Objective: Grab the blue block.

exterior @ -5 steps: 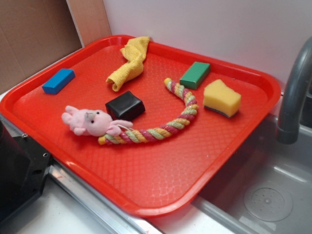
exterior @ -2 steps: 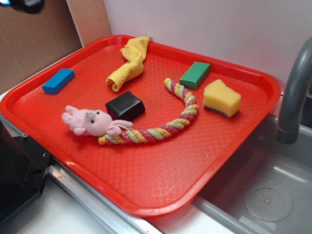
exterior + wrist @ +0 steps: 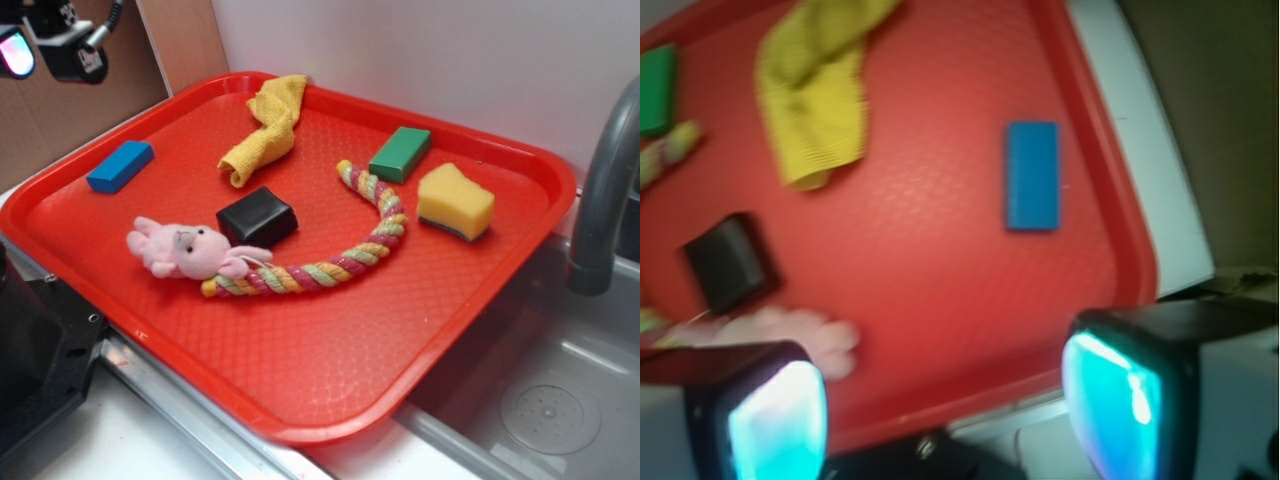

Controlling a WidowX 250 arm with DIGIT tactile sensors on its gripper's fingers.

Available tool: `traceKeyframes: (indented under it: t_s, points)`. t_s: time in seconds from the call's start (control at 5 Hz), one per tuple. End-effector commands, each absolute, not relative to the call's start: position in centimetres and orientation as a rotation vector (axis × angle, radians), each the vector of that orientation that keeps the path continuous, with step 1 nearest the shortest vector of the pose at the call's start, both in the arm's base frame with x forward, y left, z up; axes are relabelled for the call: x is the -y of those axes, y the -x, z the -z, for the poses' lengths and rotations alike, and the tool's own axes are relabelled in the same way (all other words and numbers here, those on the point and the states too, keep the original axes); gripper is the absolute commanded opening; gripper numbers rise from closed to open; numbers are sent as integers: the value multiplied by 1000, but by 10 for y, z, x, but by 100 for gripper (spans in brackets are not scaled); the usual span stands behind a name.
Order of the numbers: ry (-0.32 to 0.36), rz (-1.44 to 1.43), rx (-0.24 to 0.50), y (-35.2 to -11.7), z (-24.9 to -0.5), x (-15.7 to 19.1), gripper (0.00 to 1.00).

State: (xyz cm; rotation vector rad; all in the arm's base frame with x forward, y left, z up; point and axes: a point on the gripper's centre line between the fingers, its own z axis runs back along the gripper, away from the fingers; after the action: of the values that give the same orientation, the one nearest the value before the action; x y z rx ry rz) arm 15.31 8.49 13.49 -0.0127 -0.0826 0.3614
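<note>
My end effector [image 3: 945,400] is spread wide, empty, hovering high over the tray's [image 3: 480,290] near-left corner. Blue block [image 3: 1032,176] lies flat on the tray ahead of my fingers [image 3: 1120,400], well apart, near the rim. Yellow cloth [image 3: 815,95] and black block [image 3: 728,262] sit further across.

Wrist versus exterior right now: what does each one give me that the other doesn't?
Only the wrist view looks out between both fingers, spread apart with nothing between them, the blue block ahead of them. Only the exterior view shows the yellow sponge, the sink and the faucet. Both show the red tray, yellow cloth, green block, black block and pink plush toy.
</note>
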Motion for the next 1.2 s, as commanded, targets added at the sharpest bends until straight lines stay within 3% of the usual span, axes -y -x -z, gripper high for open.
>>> traceKeyframes:
  t_s: [0.0, 0.4, 1.0]
  points:
    - [-70, -460, 131, -152, -96, -130, 100]
    - [-49, -394, 98, -178, -54, -135, 100]
    - [-48, -321, 31, -197, -18, -128, 100]
